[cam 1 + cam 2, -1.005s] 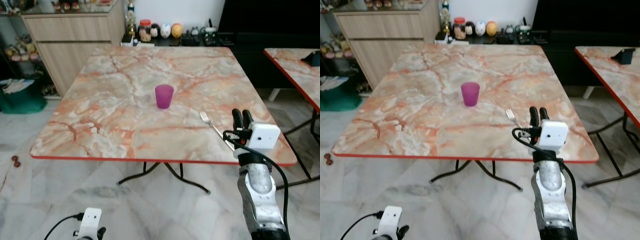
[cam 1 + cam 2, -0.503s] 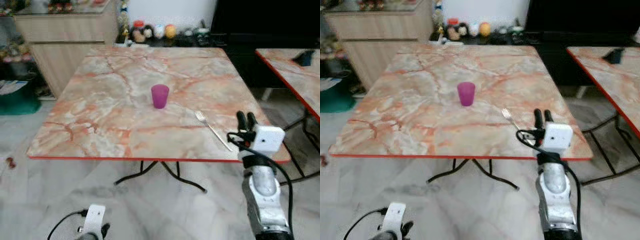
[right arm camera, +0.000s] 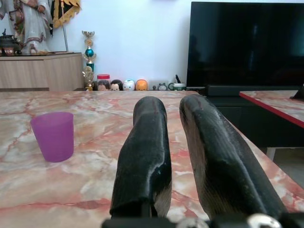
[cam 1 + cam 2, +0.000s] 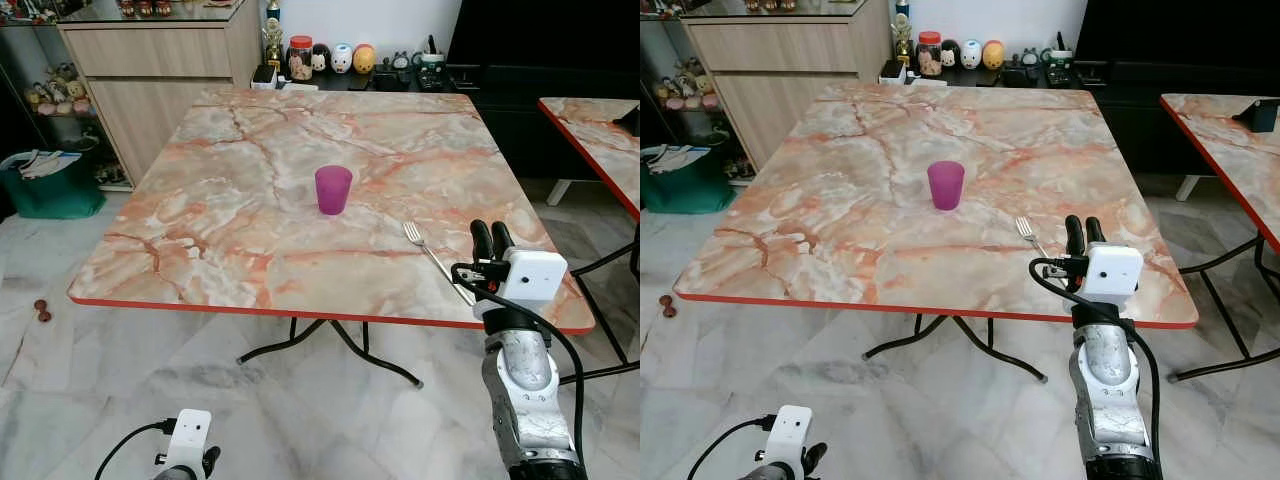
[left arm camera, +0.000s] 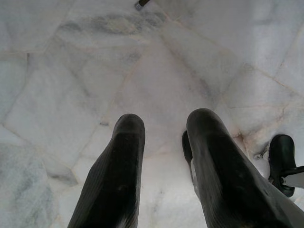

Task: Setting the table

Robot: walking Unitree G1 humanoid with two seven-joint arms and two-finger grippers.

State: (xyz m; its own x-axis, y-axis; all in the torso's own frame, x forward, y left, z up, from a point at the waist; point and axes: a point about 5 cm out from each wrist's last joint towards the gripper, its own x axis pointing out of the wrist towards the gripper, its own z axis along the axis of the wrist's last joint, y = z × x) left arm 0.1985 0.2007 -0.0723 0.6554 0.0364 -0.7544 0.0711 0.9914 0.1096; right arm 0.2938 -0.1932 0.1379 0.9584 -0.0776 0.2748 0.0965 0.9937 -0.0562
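A thin, stiff, likely slippery fork (image 4: 436, 260) is lying near the table's (image 4: 200, 240) right edge; the right gripper (image 4: 484, 240), fingers narrowly parted and empty, is being held beside its handle, the likeliest hold.

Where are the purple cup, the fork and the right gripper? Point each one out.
purple cup (image 4: 333, 190), left eye view, on the middle of its side wall.
fork (image 4: 413, 234), left eye view, on the tines at its far end.
right gripper (image 4: 1082, 230), right eye view, midway between its two black fingertips.
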